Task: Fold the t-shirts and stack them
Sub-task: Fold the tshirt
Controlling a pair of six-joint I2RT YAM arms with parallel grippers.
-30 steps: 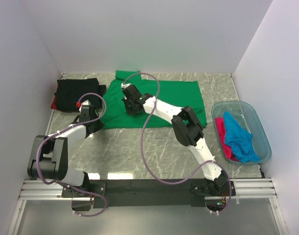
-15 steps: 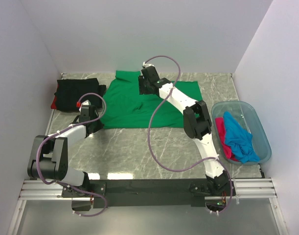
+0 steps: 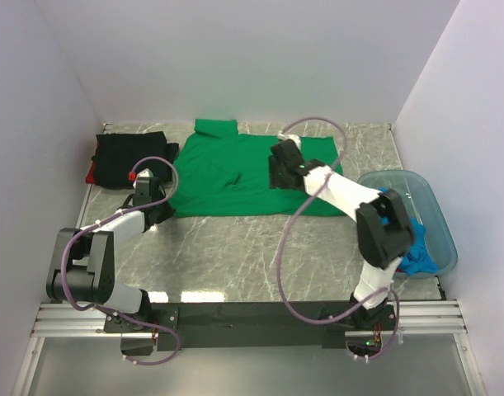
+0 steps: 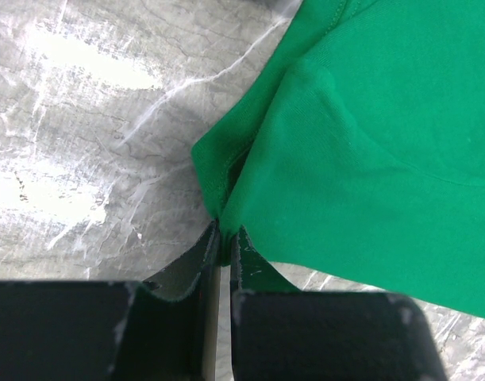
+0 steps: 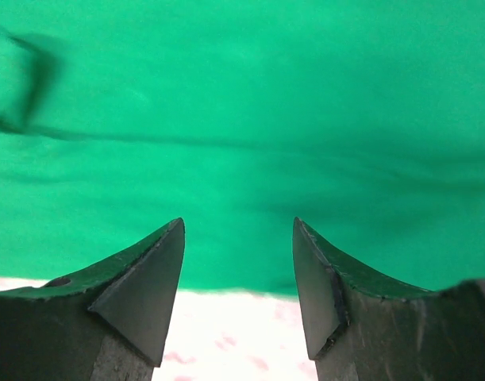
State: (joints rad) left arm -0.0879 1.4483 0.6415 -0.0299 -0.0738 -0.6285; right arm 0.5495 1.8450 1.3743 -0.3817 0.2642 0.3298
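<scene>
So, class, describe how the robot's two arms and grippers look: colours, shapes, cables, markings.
The left arm and right arm both have white links between chunky black joint housings, and a greyish-purple cable loops loosely along each. A small red mark sits near the left arm's wrist. The left gripper and right gripper each have two black, wedge-shaped fingers with scuffed edges.

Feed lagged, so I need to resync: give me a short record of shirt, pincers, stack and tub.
shirt in work: bright green cloth t-shirt, spread on the marbled table
left pincer: shut on the green t-shirt's near left corner
right pincer: open, above the shirt's right part, holding nothing
stack: folded black cloth shirt on a red one, far left
tub: translucent blue plastic tub at right, blue shirt inside
</scene>
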